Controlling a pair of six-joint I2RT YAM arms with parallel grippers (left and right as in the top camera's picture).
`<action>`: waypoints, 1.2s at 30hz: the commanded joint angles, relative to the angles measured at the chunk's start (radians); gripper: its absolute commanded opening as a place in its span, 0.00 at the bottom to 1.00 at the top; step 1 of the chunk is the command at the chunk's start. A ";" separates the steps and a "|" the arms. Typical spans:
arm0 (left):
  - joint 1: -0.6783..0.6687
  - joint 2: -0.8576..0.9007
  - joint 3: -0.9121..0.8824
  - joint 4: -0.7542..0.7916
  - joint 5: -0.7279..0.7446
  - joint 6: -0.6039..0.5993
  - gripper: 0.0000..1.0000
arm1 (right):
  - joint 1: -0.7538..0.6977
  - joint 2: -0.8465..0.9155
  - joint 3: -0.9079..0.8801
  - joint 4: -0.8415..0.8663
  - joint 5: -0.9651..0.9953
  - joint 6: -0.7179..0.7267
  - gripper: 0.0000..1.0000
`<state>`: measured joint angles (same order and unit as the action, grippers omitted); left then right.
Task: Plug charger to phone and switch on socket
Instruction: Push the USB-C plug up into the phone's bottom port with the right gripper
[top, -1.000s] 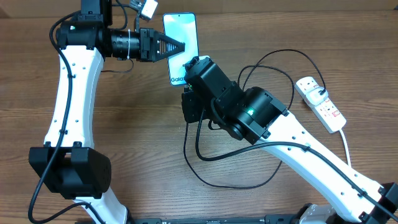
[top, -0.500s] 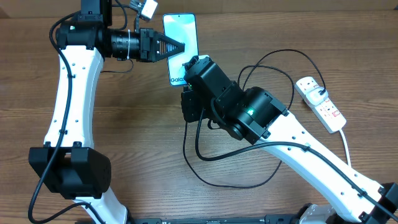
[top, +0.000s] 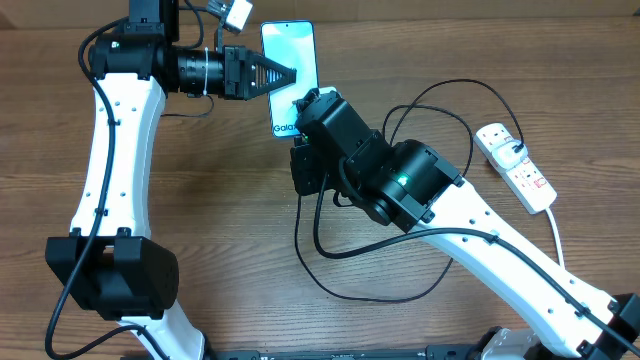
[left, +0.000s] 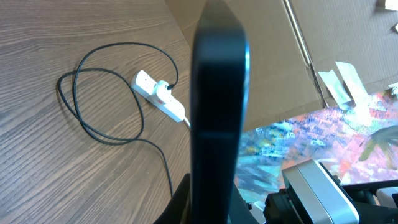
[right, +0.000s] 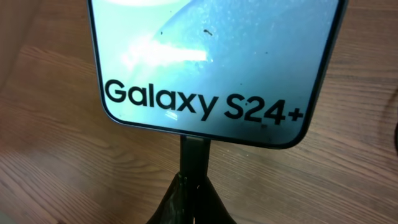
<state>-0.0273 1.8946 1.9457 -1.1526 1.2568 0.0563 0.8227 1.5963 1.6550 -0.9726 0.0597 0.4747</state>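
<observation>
The phone (top: 290, 50) has a lit blue-teal screen with dark "Galaxy S24+" text (right: 205, 106). My left gripper (top: 288, 75) is shut on its side edge; in the left wrist view the phone (left: 217, 93) is a dark slab between the fingers. My right gripper (right: 193, 190) is shut on the charger's black connector tip (right: 194, 155), which touches the middle of the phone's bottom edge. The black charger cable (top: 380, 295) loops over the table to a black plug (top: 511, 150) in the white socket (top: 520, 170). The socket also shows in the left wrist view (left: 160, 94).
The right arm (top: 400, 185) lies across the middle of the table over part of the cable loops. The socket's thick white cord (top: 556, 235) runs toward the front right edge. Cardboard and a colourful sheet (left: 311, 143) lie beyond the table.
</observation>
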 joint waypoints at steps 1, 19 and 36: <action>-0.007 -0.009 0.015 -0.016 0.045 0.026 0.04 | 0.000 -0.012 0.043 0.039 0.026 -0.005 0.04; -0.007 -0.009 0.014 -0.086 0.045 0.026 0.04 | 0.000 -0.012 0.043 0.074 0.045 -0.012 0.04; -0.005 -0.009 0.014 -0.092 -0.130 0.006 0.04 | 0.000 -0.014 0.043 0.029 0.042 0.020 0.60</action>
<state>-0.0208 1.8946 1.9491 -1.2419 1.1892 0.0628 0.8257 1.5963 1.6630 -0.9375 0.0662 0.4694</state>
